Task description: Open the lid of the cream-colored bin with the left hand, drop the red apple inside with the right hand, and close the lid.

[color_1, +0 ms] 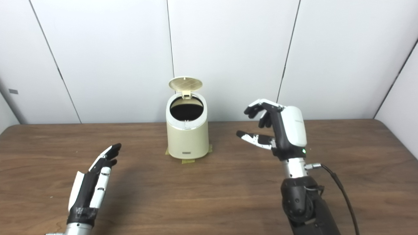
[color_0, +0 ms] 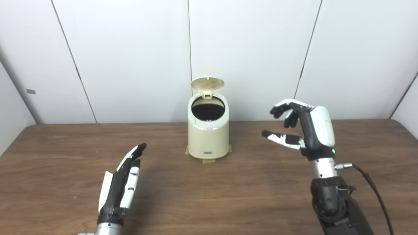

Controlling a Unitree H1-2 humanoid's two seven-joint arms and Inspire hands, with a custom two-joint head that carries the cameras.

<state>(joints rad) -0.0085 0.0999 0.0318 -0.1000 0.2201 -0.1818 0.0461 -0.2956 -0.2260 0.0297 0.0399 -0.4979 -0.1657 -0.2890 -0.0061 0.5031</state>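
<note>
Both empty, spread hands (color_0: 122, 182) (color_0: 307, 127) hover over wooden table (color_0: 228, 195) before white walls (color_0: 130, 49).

The cream-coloured cylindrical plastic bin (color_0: 208, 138) shows a dark interior; its round cream lid (color_0: 207, 83) bears a grid pattern, above the brown wood-grain table (color_0: 228, 192).

Bin (color_0: 208, 137) lid (color_0: 207, 83) up; left hand (color_0: 122, 182), right hand (color_0: 305, 127) empty.
</note>
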